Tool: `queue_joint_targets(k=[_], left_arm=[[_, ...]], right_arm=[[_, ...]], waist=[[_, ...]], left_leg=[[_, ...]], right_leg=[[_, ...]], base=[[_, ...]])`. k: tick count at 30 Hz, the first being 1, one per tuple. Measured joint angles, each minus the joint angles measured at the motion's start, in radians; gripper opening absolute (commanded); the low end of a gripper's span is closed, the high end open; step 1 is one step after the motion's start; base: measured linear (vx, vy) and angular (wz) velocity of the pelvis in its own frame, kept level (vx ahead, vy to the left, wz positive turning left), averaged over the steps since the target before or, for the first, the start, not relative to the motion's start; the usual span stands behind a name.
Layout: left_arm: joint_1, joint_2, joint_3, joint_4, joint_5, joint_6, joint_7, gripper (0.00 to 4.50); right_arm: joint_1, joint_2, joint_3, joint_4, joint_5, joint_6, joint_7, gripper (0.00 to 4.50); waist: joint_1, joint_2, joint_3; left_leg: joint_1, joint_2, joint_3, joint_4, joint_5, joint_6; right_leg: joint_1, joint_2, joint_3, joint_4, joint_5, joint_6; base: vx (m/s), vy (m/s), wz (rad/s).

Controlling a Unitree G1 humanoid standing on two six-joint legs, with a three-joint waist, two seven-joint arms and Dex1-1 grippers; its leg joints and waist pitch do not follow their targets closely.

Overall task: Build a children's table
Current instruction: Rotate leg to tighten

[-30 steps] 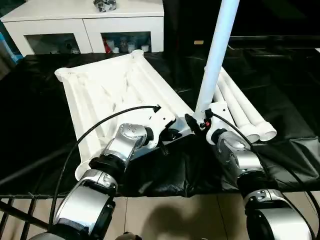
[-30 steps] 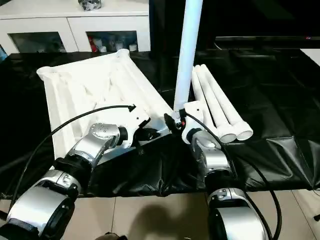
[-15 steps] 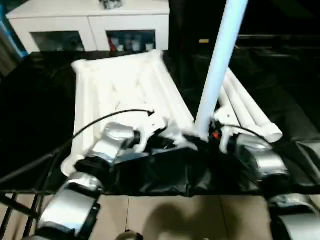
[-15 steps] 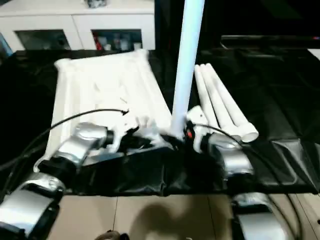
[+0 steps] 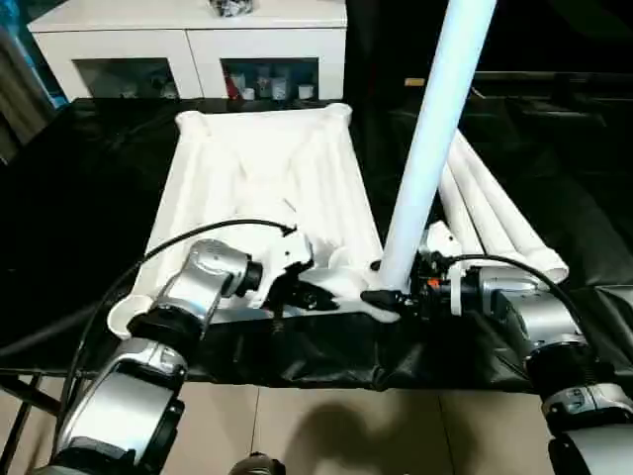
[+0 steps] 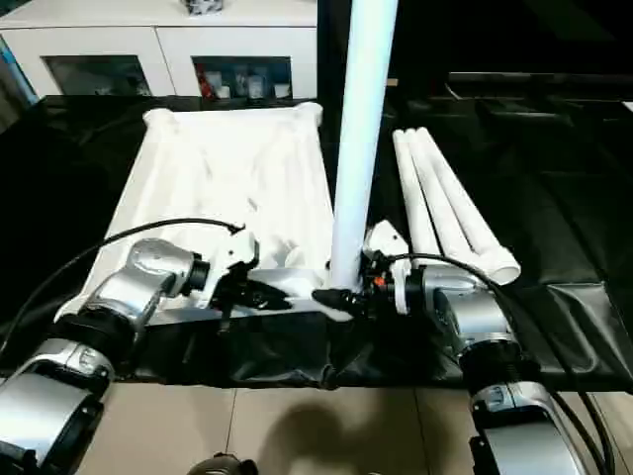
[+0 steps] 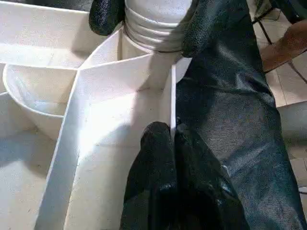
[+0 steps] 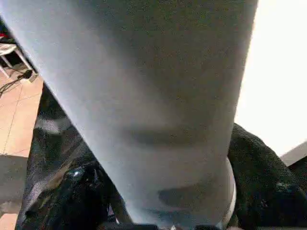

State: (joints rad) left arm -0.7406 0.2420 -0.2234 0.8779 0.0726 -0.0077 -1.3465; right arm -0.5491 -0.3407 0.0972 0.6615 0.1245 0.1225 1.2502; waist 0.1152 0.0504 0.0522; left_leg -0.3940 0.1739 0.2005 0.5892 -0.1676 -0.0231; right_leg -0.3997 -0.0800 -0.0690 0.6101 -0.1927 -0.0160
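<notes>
Nearest edge of the black-draped bench (image 5: pixel 89 208): both claws work at the near right corner of the upturned table top (image 5: pixel 262 173). Left claw (image 7: pixel 171 136) is pinched narrow on the thin near rim wall of the top, one black finger on each face. Right claw (image 5: pixel 388 299) is clamped on the base of the upright leg (image 5: pixel 430 139); from the left wrist, its two fingertips (image 7: pixel 106 17) sit either side of the leg's ribbed end, which stands in the round corner socket (image 7: pixel 144 48).

The upright leg rises toward 12 o'clock, tilted slightly right, and runs out of view.

Table top lies ribs-up, long axis near to far, left of the bench centre.

At 2 o'clock from the right claw, three spare legs (image 6: pixel 450 213) lie side by side, touching, on the black cover.

Far edge, 12 o'clock: white glass-door cabinet (image 5: pixel 193 54).
</notes>
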Motion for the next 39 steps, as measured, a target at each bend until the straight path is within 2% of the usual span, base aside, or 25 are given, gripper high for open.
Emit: queue_joint_targets(k=[4, 7, 9, 11, 14, 18, 19, 20, 21, 24, 27, 31, 32, 39], left_arm=[[0.0, 0.0, 0.001, 0.002, 0.0, 0.002, 0.007, 0.0], [-0.007, -0.01, 0.012, 0.019, 0.006, 0.009, 0.094, 0.0], [-0.019, -0.047, 0.03, 0.037, 0.021, 0.032, 0.199, 0.0], [-0.027, -0.092, 0.037, 0.044, 0.03, 0.05, 0.296, 0.0], [-0.045, -0.15, 0.052, 0.064, 0.04, 0.073, 0.436, 0.0], [-0.049, -0.195, 0.052, 0.066, 0.053, 0.074, 0.547, 0.0], [-0.049, -0.198, 0.052, 0.066, 0.055, 0.074, 0.555, 0.0], [-0.049, -0.2, 0.052, 0.066, 0.056, 0.073, 0.561, 0.0], [-0.049, -0.201, 0.052, 0.065, 0.057, 0.072, 0.562, 0.0], [-0.049, -0.198, 0.052, 0.065, 0.06, 0.068, 0.553, 0.0], [-0.049, -0.189, 0.052, 0.065, 0.059, 0.063, 0.537, 0.0], [-0.047, -0.15, 0.048, 0.065, 0.049, 0.031, 0.45, 0.0], [-0.042, -0.129, 0.044, 0.062, 0.039, 0.016, 0.397, 0.0], [-0.034, -0.055, 0.027, 0.058, 0.019, -0.035, 0.198, 0.0]], right_arm=[[0.006, 0.006, -0.003, -0.009, -0.001, 0.0, -0.026, 2.8], [-0.002, 0.059, -0.035, 0.03, -0.017, -0.032, -0.192, 2.77], [-0.027, 0.104, -0.071, 0.082, -0.029, -0.048, -0.353, 2.77], [-0.047, 0.132, -0.104, 0.117, -0.039, -0.051, -0.486, 2.76], [-0.074, 0.189, -0.149, 0.16, -0.047, -0.065, -0.704, 2.76], [-0.089, 0.232, -0.178, 0.187, -0.053, -0.095, -0.866, 2.76], [-0.09, 0.237, -0.179, 0.189, -0.055, -0.106, -0.884, 3.11], [-0.09, 0.243, -0.179, 0.194, -0.056, -0.118, -0.901, 3.11], [-0.09, 0.244, -0.179, 0.199, -0.058, -0.129, -0.904, 3.45], [-0.091, 0.244, -0.179, 0.207, -0.056, -0.136, -0.88, 3.58], [-0.092, 0.242, -0.179, 0.207, -0.056, -0.139, -0.852, 3.95], [-0.089, 0.202, -0.157, 0.205, -0.052, -0.149, -0.698, 3.95], [-0.079, 0.167, -0.128, 0.195, -0.051, -0.156, -0.608, 3.95], [-0.033, 0.066, -0.049, 0.111, -0.034, -0.151, -0.278, 3.95]], waist=[[-0.001, 0.0, 0.0], [-0.011, 0.0, 0.0], [-0.026, 0.0, 0.0], [-0.032, 0.0, 0.0], [-0.038, 0.0, -0.001], [-0.037, 0.003, -0.002], [-0.036, 0.004, -0.003], [-0.035, 0.005, -0.003], [-0.034, 0.006, -0.003], [-0.031, 0.006, -0.003], [-0.033, 0.005, -0.003], [-0.036, 0.005, -0.002], [-0.033, 0.004, -0.001], [-0.014, 0.003, -0.001]], left_leg=[[0.0, 0.0, 0.0, 0.0, 0.0, 0.0], [0.003, 0.0, 0.0, 0.001, 0.0, 0.0], [0.005, 0.0, 0.0, 0.001, 0.0, -0.001], [0.006, 0.0, 0.0, 0.002, 0.0, -0.001], [0.007, 0.0, 0.001, 0.001, 0.0, -0.001], [0.007, -0.001, 0.001, -0.002, 0.0, -0.001], [0.007, -0.001, 0.001, -0.003, 0.0, -0.001], [0.007, -0.001, 0.001, -0.003, 0.0, -0.001], [0.007, -0.001, 0.001, -0.004, 0.0, -0.001], [0.007, -0.001, 0.0, -0.004, 0.0, -0.001], [0.007, -0.001, 0.0, -0.003, 0.0, -0.001], [0.003, 0.0, 0.0, -0.004, 0.0, -0.001], [0.002, 0.0, 0.0, -0.004, 0.0, 0.0], [-0.007, 0.001, -0.001, 0.002, 0.002, 0.006]], right_leg=[[0.0, 0.0, 0.0, 0.0, 0.0, 0.0], [0.001, 0.0, 0.0, 0.001, 0.0, -0.001], [0.003, 0.0, 0.001, 0.001, 0.0, 0.0], [0.004, 0.0, 0.002, 0.0, 0.0, 0.0], [0.004, 0.0, 0.002, 0.0, 0.0, 0.0], [0.004, 0.0, 0.002, 0.0, 0.0, 0.0], [0.004, 0.0, 0.002, 0.0, 0.0, 0.0], [0.004, 0.0, 0.002, 0.0, 0.0, 0.0], [0.004, 0.0, 0.002, 0.0, 0.0, 0.001], [0.003, 0.0, 0.001, 0.0, 0.0, 0.001], [0.003, 0.0, 0.002, 0.0, 0.0, 0.001], [0.0, 0.0, 0.0, 0.0, 0.0, 0.001], [-0.001, 0.0, 0.0, 0.0, 0.0, 0.001], [-0.005, 0.0, -0.002, 0.0, 0.0, 0.0]], base=[[0.0, 0.0, 0.0], [0.0, 0.0, 0.0], [0.0, 0.0, 0.0], [0.0, 0.0, 0.0], [0.0, 0.0, 0.0], [0.0, 0.0, 0.0], [0.0, 0.0, 0.0], [0.0, 0.0, 0.0], [0.0, 0.0, 0.0], [0.0, 0.0, 0.0], [0.0, 0.0, 0.0], [0.0, 0.0, 0.0], [0.0, 0.0, 0.0], [0.0, 0.0, 0.0]])
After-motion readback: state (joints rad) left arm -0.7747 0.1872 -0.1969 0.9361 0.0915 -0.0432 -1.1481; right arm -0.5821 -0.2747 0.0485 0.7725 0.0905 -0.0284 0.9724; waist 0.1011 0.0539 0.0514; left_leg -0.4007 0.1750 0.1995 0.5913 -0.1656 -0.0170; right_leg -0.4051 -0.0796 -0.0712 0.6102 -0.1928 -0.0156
